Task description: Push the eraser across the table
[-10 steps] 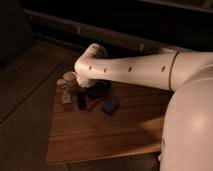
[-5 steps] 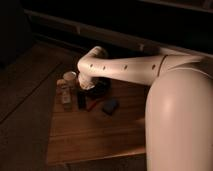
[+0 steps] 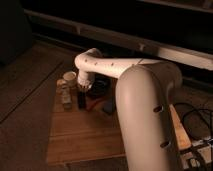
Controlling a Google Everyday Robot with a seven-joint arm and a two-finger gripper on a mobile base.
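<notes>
The table (image 3: 85, 135) is a light brown plank top in the lower middle of the camera view. My white arm reaches from the right, bends at the back of the table and points down. The gripper (image 3: 82, 94) hangs shut just above the table's back left part, beside two pale jars (image 3: 65, 92). A slim black shape (image 3: 80, 102) stands directly under the gripper; it looks like the eraser, but I cannot separate it from the dark gripper tip or tell whether they touch.
A wider bluish-grey block (image 3: 107, 106) lies right of the gripper, with a thin orange thing (image 3: 93, 105) between them. The arm's thick white upper link (image 3: 145, 115) hides the table's right side. Dark floor surrounds the table, and cables lie at the lower right.
The thick upper link has swung left and farther from the camera, covering more of the table's right side. The gripper has stayed by the jars, but moved lower.
</notes>
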